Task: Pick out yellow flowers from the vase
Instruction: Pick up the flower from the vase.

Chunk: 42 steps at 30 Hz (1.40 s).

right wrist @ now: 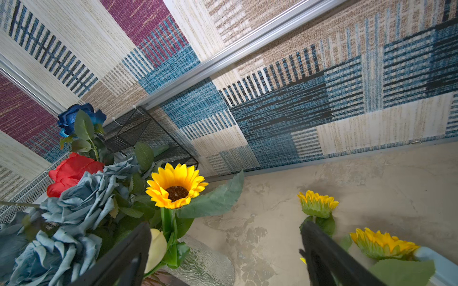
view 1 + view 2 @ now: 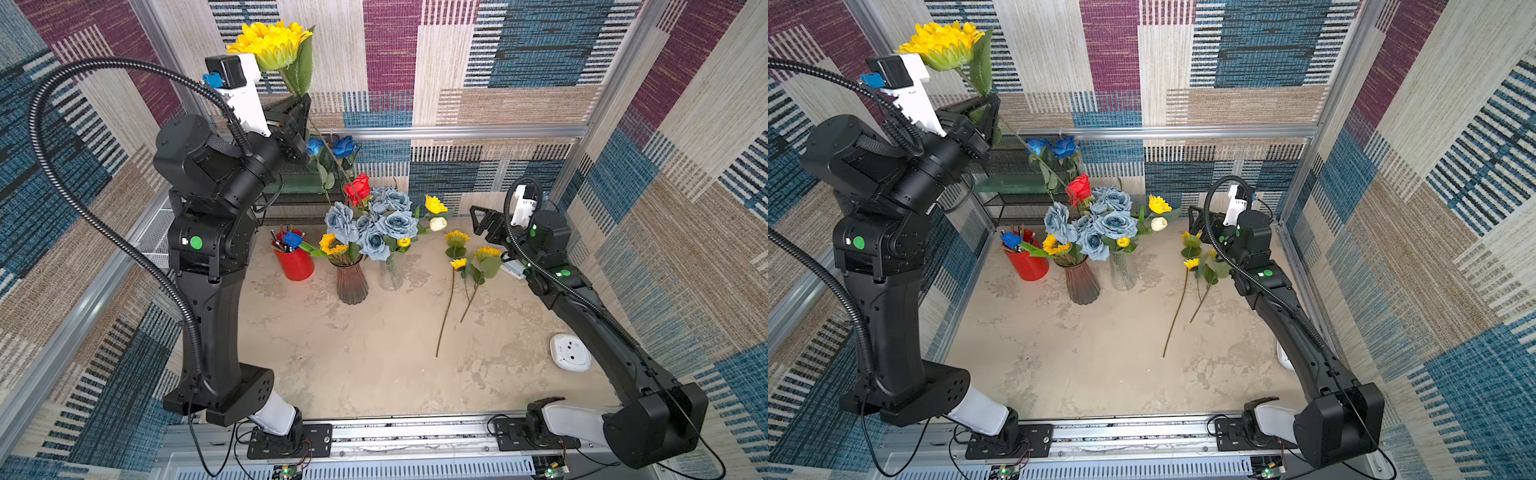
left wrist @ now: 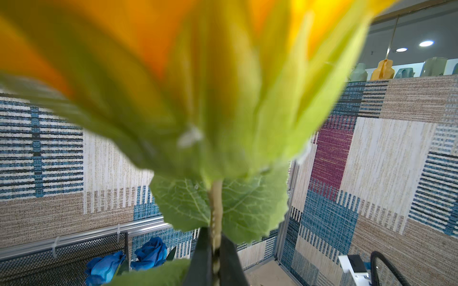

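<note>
In both top views, the left gripper (image 2: 302, 109) pinched the held sunflower (image 2: 270, 43) by its stem, high over the desk's (image 2: 374, 353) far left corner, above blue roses (image 2: 344, 146). Left wrist: blurred petals filled much of the upper view. Right wrist: the right gripper (image 1: 223, 232) stood spread beside the clear vase's (image 1: 208, 265) standing sunflower (image 1: 176, 189).

left arm (image 2: 216, 299), right arm (image 2: 590, 324): black housings, white base links (image 2: 276, 411), white wrist camera mounts (image 2: 249, 104), round green indicators (image 2: 195, 242), black corrugated cable conduits (image 2: 116, 62), screwed black base plates (image 2: 291, 442).
</note>
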Each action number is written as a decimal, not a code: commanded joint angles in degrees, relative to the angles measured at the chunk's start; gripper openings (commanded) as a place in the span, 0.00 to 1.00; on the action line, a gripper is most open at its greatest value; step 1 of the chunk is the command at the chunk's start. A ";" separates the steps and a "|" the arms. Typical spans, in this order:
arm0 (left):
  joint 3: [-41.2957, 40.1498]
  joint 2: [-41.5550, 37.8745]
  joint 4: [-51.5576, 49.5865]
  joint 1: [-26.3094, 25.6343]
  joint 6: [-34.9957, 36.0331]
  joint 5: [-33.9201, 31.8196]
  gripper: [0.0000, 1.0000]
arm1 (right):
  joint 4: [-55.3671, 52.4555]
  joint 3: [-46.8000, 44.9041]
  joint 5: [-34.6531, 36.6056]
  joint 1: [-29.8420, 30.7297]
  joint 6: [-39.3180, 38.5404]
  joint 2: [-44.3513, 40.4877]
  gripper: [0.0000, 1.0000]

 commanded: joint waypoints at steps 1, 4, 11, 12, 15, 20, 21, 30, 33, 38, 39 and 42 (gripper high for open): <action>-0.61 -1.54 4.72 0.11 -0.24 0.34 0.00 | 2.05 0.66 -0.95 0.16 0.17 0.39 0.96; -3.16 -4.10 8.34 0.07 -1.28 1.98 0.00 | 2.24 0.85 -0.63 0.50 -0.50 0.35 0.96; -6.79 -9.08 12.67 0.10 -2.21 4.07 0.00 | 2.87 0.70 -1.16 0.78 -0.96 0.39 0.96; -6.60 -9.38 12.41 0.13 -2.60 4.30 0.00 | 2.94 0.59 -1.22 0.78 -0.91 0.39 0.96; -5.64 -10.05 11.43 0.08 -3.71 6.30 0.00 | 2.91 0.51 -1.26 0.94 -0.88 0.39 0.96; -2.19 -8.57 8.97 0.14 -8.56 16.45 0.00 | 3.99 0.66 -2.83 1.04 -2.41 -0.26 0.96; -1.31 -7.97 8.59 0.14 -9.82 19.60 0.00 | 4.35 0.95 -3.30 1.13 -3.68 -0.45 0.96; -0.75 -3.79 8.12 0.18 -23.90 40.32 0.00 | 6.19 2.35 -3.31 1.52 -10.09 -5.21 0.96; -7.08 -4.66 11.92 0.14 -28.22 43.53 0.00 | 10.98 0.83 -8.59 1.51 -11.28 -8.25 0.96; -13.34 -4.26 12.55 0.11 -30.35 48.05 0.00 | 15.12 1.18 -23.88 4.37 -15.20 -9.54 0.96; -14.43 -4.52 10.79 0.08 -28.17 47.74 0.00 | 13.99 1.95 -25.34 5.14 -16.06 -9.06 0.96; -18.89 -5.49 7.31 -0.04 -22.62 47.52 0.00 | 8.77 5.90 -33.85 6.33 -17.29 -6.15 0.96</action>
